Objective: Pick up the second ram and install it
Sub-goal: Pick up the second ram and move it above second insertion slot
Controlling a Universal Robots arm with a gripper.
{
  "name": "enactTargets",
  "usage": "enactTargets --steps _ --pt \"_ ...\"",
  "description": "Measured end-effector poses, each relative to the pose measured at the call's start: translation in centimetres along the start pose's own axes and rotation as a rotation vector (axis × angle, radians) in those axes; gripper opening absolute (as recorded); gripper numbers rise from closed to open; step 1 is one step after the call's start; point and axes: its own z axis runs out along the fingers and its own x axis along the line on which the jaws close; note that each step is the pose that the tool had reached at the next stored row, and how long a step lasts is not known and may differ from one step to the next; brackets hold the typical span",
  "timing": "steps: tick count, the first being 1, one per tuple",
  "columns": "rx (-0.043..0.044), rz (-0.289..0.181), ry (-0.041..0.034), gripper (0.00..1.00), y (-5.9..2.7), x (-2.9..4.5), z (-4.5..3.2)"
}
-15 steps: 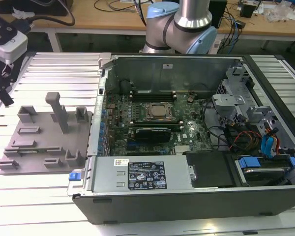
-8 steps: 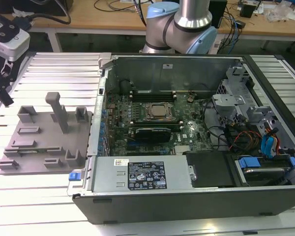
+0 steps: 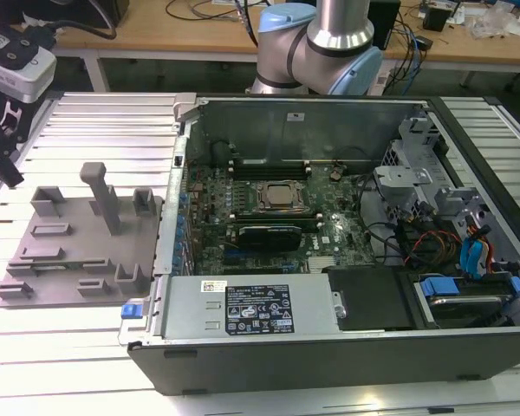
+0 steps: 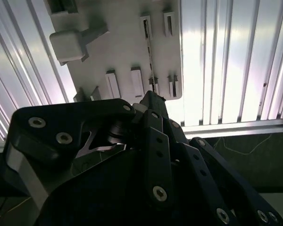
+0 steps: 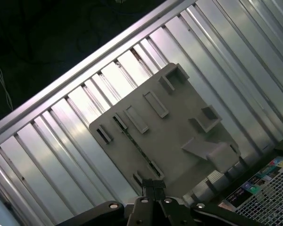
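Second ram point(image 5: 134, 145) stands on edge in the grey holder tray point(image 5: 177, 139), not yet picked; the gripper point(image 5: 153, 184) hovers above it, closed and empty.

I see a silver table point(image 3: 95, 121) with long grooves running along it. Bright light shines off its front part. Behind it stands a wooden desk point(image 3: 156, 35) with cables point(image 3: 210, 10) on top.
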Motion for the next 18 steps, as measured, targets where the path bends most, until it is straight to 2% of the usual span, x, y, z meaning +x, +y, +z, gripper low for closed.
enactTargets --steps 9,10,18 --pt "-0.0024 -0.084 0.0038 0.08 0.00 0.00 0.00" --pt "-0.0031 -0.108 0.0049 0.08 0.00 0.00 0.00" --pt "-0.0059 -0.204 0.0093 0.08 0.00 0.00 0.00"
